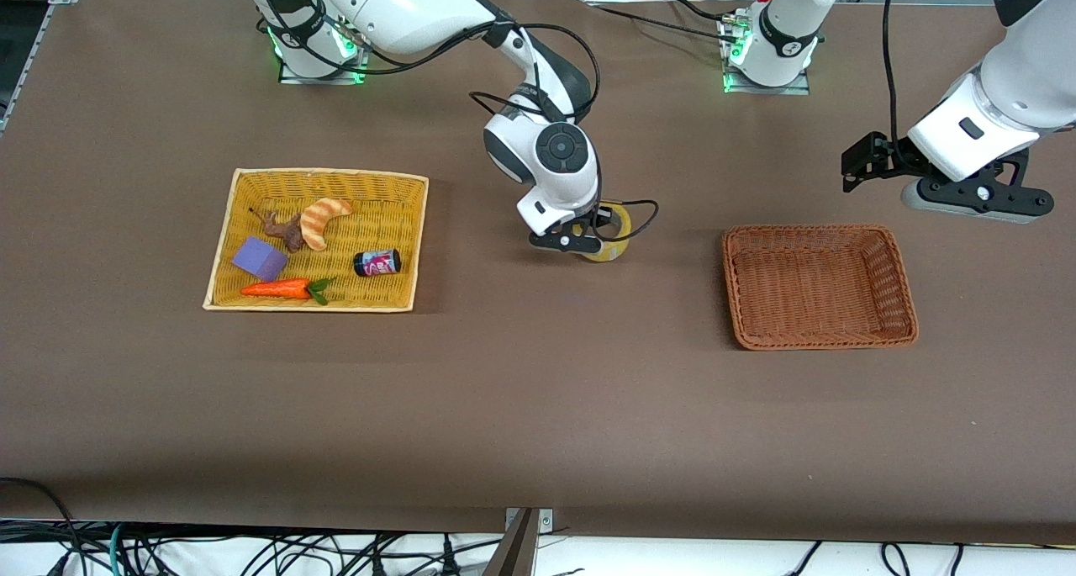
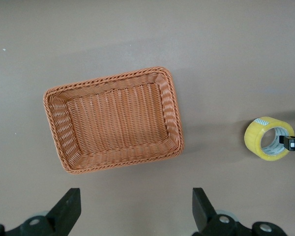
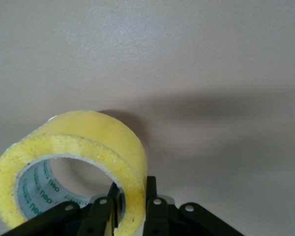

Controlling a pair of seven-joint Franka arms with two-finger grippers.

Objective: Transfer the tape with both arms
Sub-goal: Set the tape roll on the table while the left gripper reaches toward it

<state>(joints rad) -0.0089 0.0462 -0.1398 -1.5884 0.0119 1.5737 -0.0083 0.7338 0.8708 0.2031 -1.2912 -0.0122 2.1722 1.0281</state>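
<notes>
Cables (image 1: 252,555) are trailing along the floor at the table's near edge, nearest of all to the front camera, and a brown cloth (image 1: 538,408) is covering the whole table. Both arm bases are glowing green along the top of the view.

Toward the left arm's end, a brown wicker basket (image 1: 899,290) is sitting with nothing in it. Toward the right arm's end, a yellow tray (image 1: 403,223) is holding a croissant (image 1: 324,219), a purple block (image 1: 259,258), a carrot (image 1: 277,288), a small dark can (image 1: 377,262) and a brown figure (image 1: 282,227) (I cannot make out what it is).

Between the tray and the basket, the right gripper (image 1: 582,244) is reaching down to the tape (image 1: 612,238). In the right wrist view the fingers (image 3: 155,211) are pinching the roll's wall, one inside the hole and one outside, with the tape (image 3: 78,162) held roughly flat. Whether it is touching the cloth or hanging just above it, I cannot tell. The left wrist view is also catching the tape (image 2: 265,138) beside the basket (image 2: 172,105), with a black fingertip at its rim.

The left gripper (image 1: 975,206) is waiting in the air over the cloth just past the basket's rim on the base side; its fingers (image 2: 69,209) are standing spread wide, holding nothing.
</notes>
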